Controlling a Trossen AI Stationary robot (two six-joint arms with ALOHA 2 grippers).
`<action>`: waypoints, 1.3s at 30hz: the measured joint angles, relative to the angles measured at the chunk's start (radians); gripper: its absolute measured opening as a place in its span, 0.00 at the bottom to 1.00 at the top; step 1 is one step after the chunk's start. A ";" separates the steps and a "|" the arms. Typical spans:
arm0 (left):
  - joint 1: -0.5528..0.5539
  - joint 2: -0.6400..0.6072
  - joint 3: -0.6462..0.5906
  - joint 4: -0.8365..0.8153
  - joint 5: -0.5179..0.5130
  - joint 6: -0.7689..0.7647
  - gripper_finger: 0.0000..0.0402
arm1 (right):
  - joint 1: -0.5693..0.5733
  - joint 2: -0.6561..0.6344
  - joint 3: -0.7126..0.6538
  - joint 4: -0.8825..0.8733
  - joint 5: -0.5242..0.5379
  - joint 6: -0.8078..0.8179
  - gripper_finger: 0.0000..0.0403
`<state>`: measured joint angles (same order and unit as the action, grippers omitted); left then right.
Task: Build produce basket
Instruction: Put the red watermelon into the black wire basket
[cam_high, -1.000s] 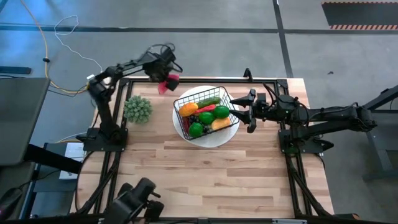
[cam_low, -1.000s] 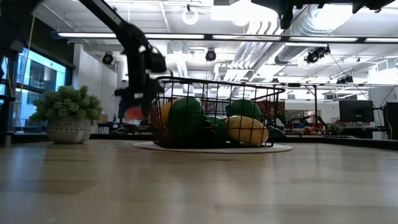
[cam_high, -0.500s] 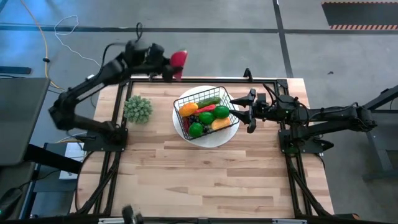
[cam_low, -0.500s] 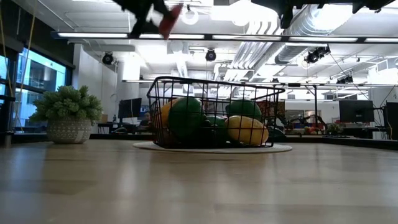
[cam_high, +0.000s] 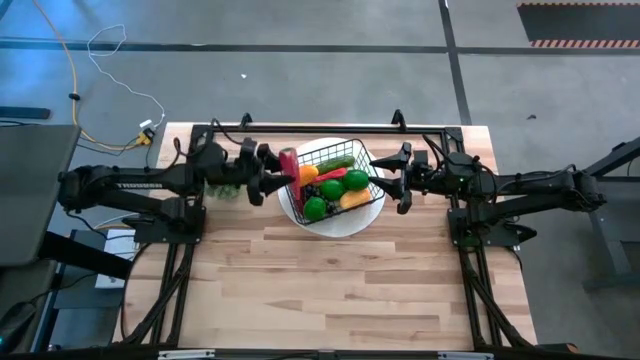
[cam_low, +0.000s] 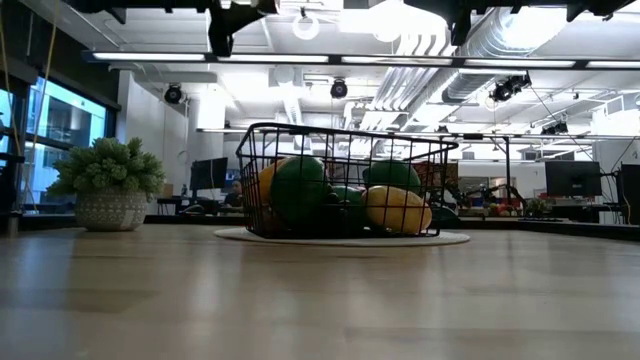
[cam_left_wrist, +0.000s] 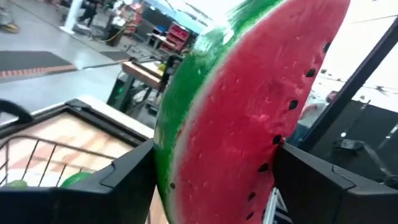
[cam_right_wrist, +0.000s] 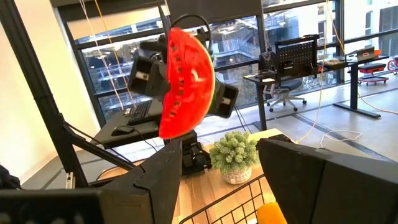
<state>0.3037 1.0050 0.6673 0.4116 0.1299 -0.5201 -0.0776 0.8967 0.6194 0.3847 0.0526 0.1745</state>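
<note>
The black wire basket (cam_high: 372, 196) stands on a round white plate (cam_high: 340, 224) at the table's far middle. It holds produce: green limes (cam_high: 316, 208), a cucumber (cam_high: 335, 163), and red, orange and yellow pieces. My left gripper (cam_high: 277, 172) is shut on a red watermelon slice (cam_high: 288, 163), high in the air just left of the basket's left rim. My right gripper (cam_high: 384, 181) stands open and level above the basket's right side, with nothing between its fingers (cam_right_wrist: 149, 180). My left gripper pinches the watermelon slice between its two fingers, one on the green rind side (cam_left_wrist: 163, 155) and one on the red seeded face (cam_left_wrist: 264, 155). The fingers lie level and come from the table's left. The slice stands upright above them (cam_right_wrist: 185, 81), lifted clear of table and basket.
A small potted plant (cam_low: 110, 180) stands left of the basket, partly under my left arm in the high view. The near half of the wooden table (cam_high: 330, 290) is bare. Black frame rails (cam_high: 300, 128) run along the table's far edge and its sides.
My left gripper has carried the watermelon slice up from the table's far left edge, then swung toward the near side and the basket. It has tipped from pointing down to level. The slice now hangs beside the basket's left rim. My right gripper has kept still.
</note>
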 joint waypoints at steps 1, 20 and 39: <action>-0.012 0.000 -0.008 0.003 -0.019 0.004 0.68 | 0.000 0.000 0.000 0.000 0.000 0.000 0.49; -0.040 0.006 -0.017 0.006 -0.067 0.194 0.68 | 0.000 0.000 0.000 0.000 0.000 0.000 0.49; -0.040 0.006 -0.017 0.004 -0.123 0.217 0.68 | 0.000 0.000 0.000 0.000 0.000 0.000 0.49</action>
<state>0.2638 1.0115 0.6506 0.4152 0.0071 -0.3027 -0.0776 0.8967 0.6193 0.3847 0.0525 0.1744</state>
